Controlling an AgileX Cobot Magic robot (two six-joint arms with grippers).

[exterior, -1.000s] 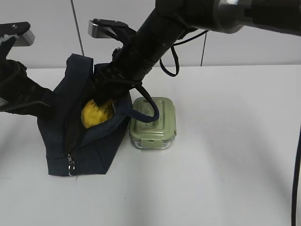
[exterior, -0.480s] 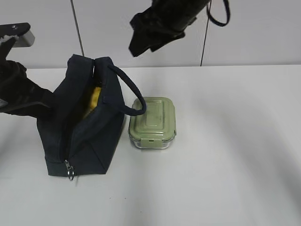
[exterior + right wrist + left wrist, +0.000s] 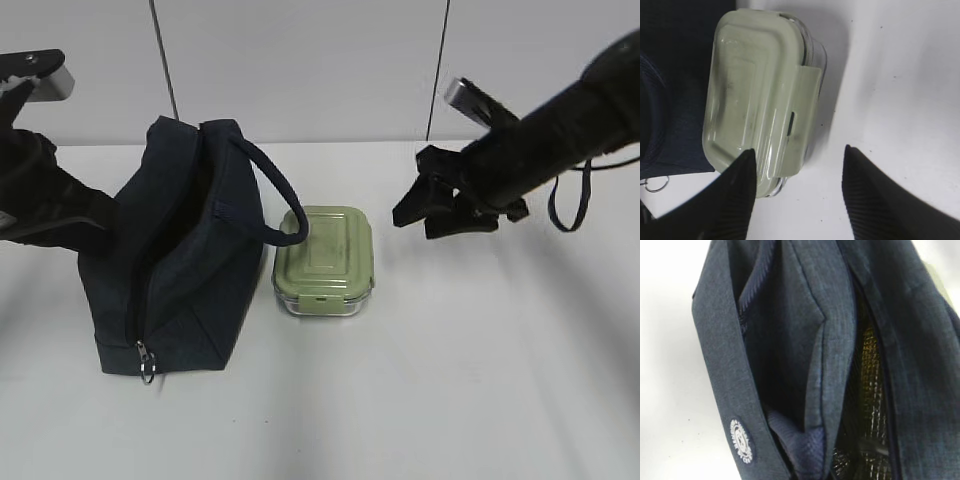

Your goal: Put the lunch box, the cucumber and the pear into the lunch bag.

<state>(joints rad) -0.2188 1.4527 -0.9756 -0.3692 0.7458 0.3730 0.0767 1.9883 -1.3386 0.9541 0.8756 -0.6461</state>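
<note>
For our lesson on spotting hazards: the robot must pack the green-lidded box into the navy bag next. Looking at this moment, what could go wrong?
1. The lunch box sits tight against the bag, under its handle loop. The open right pincer might snag the handle or nudge the bag.
2. The box is glass-walled, so it may slip from the pincer.
3. The bag's opening looks narrow; the box could catch on its edge, though the left pincer seems to hold the bag.

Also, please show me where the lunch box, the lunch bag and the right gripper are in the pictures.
lunch box [image 3: 324, 254]: exterior view, middle of the green lid.
lunch bag [image 3: 190, 290]: exterior view, navy side panel.
right gripper [image 3: 799, 192]: right wrist view, midway between the open fingertips.
</note>
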